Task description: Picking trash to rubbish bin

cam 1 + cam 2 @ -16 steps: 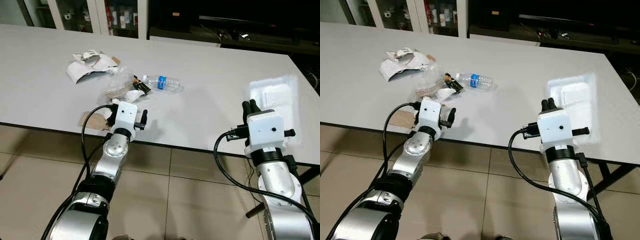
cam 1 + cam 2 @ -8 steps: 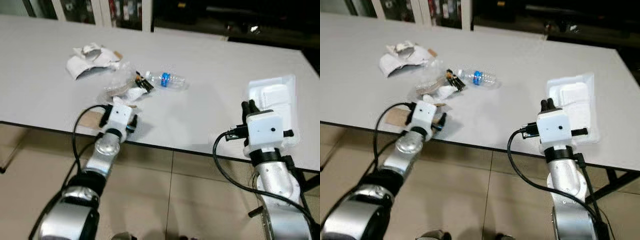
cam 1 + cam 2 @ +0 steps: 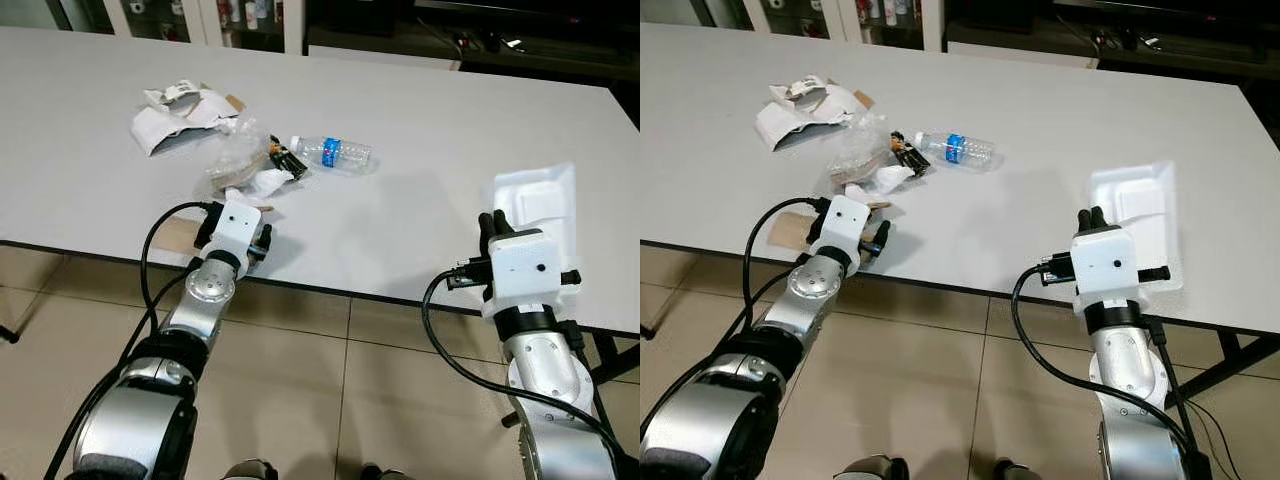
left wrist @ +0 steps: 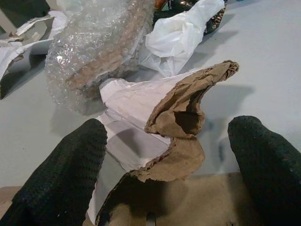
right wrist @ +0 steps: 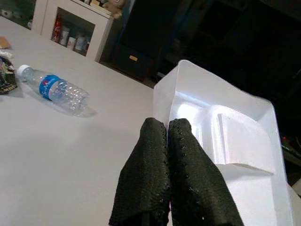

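Observation:
Trash lies on the white table (image 3: 440, 110): a torn brown cardboard piece (image 4: 183, 117) at the near edge, bubble wrap (image 4: 94, 52), crumpled white paper (image 4: 181, 33), a dark wrapper (image 3: 285, 158) and a clear bottle (image 3: 335, 153) with a blue label. My left gripper (image 4: 167, 141) is open, with one black finger on each side of the cardboard piece. My right gripper (image 5: 167, 136) is shut, with its tips at the near corner of a white foam tray (image 3: 540, 195).
A torn white box (image 3: 170, 118) lies at the far left of the pile. The table's near edge runs just under both wrists, with tiled floor (image 3: 340, 380) below. Cabinets and dark furniture stand behind the table.
The head view has shifted a little. My left gripper has moved down toward the brown cardboard at the table edge. The foam tray looks narrower and tilted beside my right gripper.

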Robot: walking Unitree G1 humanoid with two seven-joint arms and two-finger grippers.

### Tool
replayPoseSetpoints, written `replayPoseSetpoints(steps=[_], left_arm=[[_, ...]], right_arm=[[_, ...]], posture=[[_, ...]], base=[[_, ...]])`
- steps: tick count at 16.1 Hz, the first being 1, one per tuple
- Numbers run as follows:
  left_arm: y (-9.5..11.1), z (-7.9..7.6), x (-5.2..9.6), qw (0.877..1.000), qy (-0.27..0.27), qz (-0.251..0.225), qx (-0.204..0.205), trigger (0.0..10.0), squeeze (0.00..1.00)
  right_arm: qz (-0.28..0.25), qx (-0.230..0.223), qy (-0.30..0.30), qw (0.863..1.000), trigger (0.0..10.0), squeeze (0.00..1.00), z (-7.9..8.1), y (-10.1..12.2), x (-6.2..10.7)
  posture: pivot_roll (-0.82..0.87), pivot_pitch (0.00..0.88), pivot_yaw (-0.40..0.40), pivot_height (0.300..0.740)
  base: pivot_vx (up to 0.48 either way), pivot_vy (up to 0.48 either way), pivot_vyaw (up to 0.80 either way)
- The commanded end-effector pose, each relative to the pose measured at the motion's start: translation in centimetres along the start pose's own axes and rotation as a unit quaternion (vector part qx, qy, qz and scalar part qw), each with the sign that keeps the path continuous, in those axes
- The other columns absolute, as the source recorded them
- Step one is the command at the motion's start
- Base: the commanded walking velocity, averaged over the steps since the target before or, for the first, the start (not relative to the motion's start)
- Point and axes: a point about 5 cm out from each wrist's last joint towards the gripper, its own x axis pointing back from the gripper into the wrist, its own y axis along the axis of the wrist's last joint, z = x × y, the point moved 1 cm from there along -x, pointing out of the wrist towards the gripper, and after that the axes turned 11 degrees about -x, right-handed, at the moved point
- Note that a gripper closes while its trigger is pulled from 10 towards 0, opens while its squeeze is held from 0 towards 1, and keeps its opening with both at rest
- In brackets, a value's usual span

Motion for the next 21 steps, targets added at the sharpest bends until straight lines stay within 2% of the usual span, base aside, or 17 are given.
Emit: replayPoseSetpoints(steps=[1, 4, 8, 9, 10, 14, 21], left_arm=[[-1.3, -1.2, 0.3, 0.999, -0.031, 0.029, -0.005, 10.0, 0.0], [-0.1, -1.8, -0.2, 0.999, -0.039, 0.015, -0.004, 10.0, 0.0], [1.0, -1.4, -0.6, 1.0, -0.031, -0.001, 0.005, 10.0, 0.0], [1.2, -1.3, -0.7, 1.0, -0.029, -0.006, 0.009, 6.6, 0.0], [1.4, -1.3, -0.8, 0.999, -0.03, -0.011, 0.012, 0.0, 0.0], [1.8, -1.8, -0.7, 0.998, -0.043, -0.024, 0.024, 0.0, 0.0], [2.1, -1.7, -0.8, 0.998, -0.034, -0.033, 0.035, 0.0, 0.0]], right_arm=[[-0.007, 0.0, -0.003, 1.0, 10.0, 0.0, 0.0, 0.5, 0.2], [-0.004, -0.002, -0.001, 1.0, 10.0, 0.0, 0.3, 0.5, 0.5], [-0.001, 0.0, -0.009, 1.0, 10.0, 0.0, 0.1, 0.5, 0.9], [0.0, 0.0, -0.01, 1.0, 10.0, 0.0, 0.0, 0.6, 1.1], [0.0, 0.0, -0.012, 1.0, 10.0, 0.0, 0.0, 0.7, 1.3], [0.012, -0.001, -0.017, 1.0, 10.0, 0.0, 0.0, 0.5, 2.1], [0.013, 0.009, -0.02, 1.0, 10.0, 0.0, -0.5, 0.6, 1.8]], posture=[[0.16, 0.166, -0.021, 0.74], [0.14, 0.177, -0.017, 0.74], [0.12, 0.179, -0.011, 0.74], [0.1, 0.183, -0.009, 0.74], [0.09, 0.189, -0.009, 0.74], [0.07, 0.203, -0.009, 0.74], [0.07, 0.189, -0.017, 0.74]], base=[[0.0, 0.0, 0.0], [0.0, 0.0, 0.0], [0.0, 0.0, 0.0], [0.0, 0.0, 0.0], [0.0, 0.0, 0.0], [0.0, 0.0, 0.0], [0.0, 0.0, 0.0]])
